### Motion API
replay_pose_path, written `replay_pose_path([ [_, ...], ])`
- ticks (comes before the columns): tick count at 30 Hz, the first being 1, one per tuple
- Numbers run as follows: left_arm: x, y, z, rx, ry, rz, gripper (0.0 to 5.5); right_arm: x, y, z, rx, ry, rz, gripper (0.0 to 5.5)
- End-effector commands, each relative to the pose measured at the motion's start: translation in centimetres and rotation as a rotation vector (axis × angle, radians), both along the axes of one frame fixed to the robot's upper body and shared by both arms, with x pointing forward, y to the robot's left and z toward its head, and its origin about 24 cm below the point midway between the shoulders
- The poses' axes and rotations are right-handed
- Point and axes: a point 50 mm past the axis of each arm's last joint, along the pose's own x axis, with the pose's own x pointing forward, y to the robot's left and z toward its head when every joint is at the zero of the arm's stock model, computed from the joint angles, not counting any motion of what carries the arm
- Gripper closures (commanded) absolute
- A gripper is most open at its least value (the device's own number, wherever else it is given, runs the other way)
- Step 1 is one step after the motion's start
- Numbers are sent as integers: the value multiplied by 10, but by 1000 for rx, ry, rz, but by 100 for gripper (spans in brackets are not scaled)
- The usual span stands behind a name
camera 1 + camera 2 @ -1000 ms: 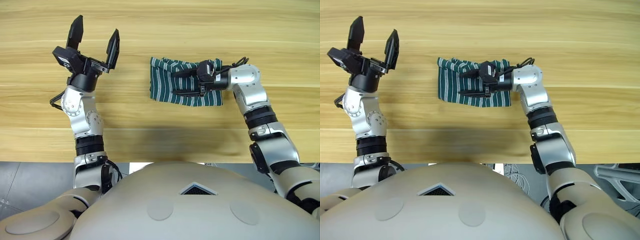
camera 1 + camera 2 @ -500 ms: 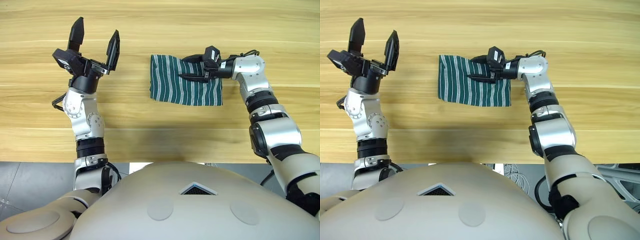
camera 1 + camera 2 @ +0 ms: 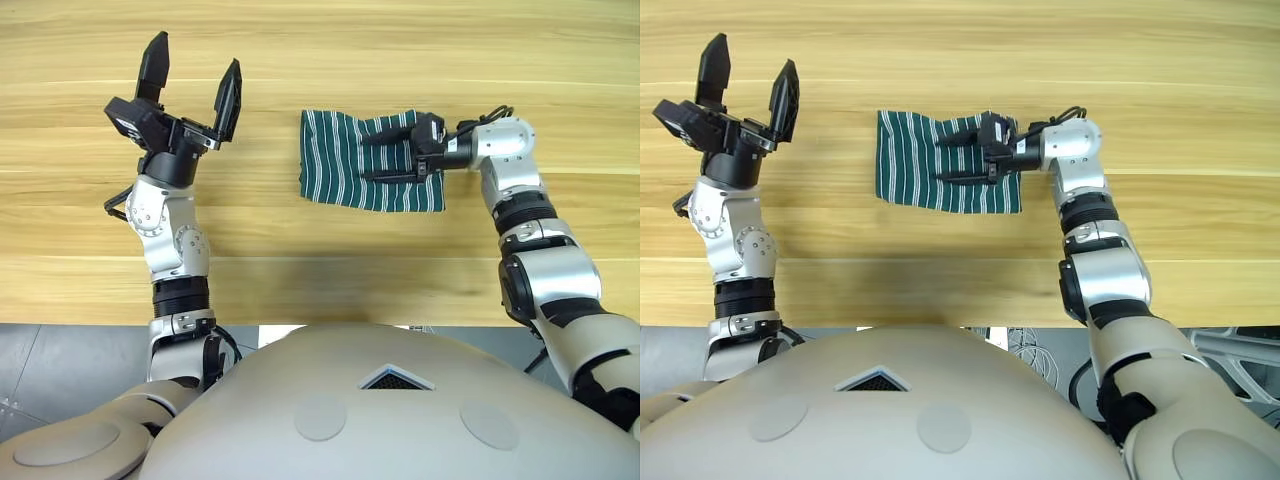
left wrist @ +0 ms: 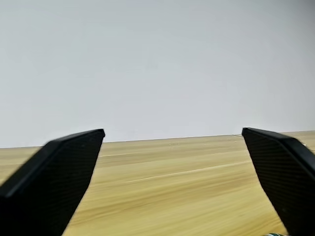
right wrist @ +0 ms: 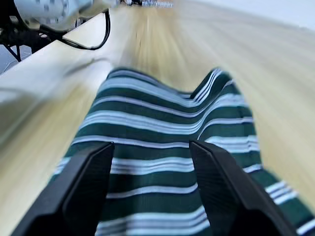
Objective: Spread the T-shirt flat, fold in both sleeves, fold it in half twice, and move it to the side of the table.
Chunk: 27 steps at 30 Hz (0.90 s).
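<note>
The T-shirt (image 3: 345, 175), dark green with white stripes, lies folded into a small rectangle on the wooden table (image 3: 400, 50), right of centre. My right gripper (image 3: 365, 159) hangs low over its right half, pointing left, open, with nothing between its fingers. In the right wrist view the striped T-shirt (image 5: 167, 113) lies under the open right gripper (image 5: 151, 145), and its far edge is rippled into a small hump. My left gripper (image 3: 195, 55) is raised at the table's left, well clear of the shirt. It stands wide open and holds nothing, its two dark fingers (image 4: 54, 182) pointing up.
Bare wood (image 3: 1160, 80) surrounds the shirt on all sides. The table's front edge (image 3: 330, 322) runs close in front of me. A pale wall (image 4: 157, 59) rises behind the table's far edge in the left wrist view.
My right gripper drew back from across the shirt to its far right edge, then came down over its right half with fingers spread. The shirt's far right corner now bulges slightly. The left arm kept still.
</note>
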Motion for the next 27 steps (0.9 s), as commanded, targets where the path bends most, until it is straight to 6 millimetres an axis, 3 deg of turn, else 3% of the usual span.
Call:
replay_pose_path([
  [1, -1, 1, 2, -1, 5, -1, 45, -7, -5, -20, -144, 18, -10, 265],
  [7, -1, 3, 2, 1, 4, 6, 45, -7, -6, -32, -209, 17, -82, 265],
  [11, -1, 3, 3, 1, 1, 8, 45, 0, -21, -31, -211, 42, -200, 265],
  [15, -2, 2, 4, 1, -3, 9, 45, 3, -62, -34, -211, 134, -492, 265],
  [21, -5, 4, 4, -1, -5, 15, 45, 0, -138, -31, -153, 189, -1111, 265],
  [27, -5, 4, 5, 0, -9, 11, 45, -8, -168, -28, -104, 179, -1367, 265],
])
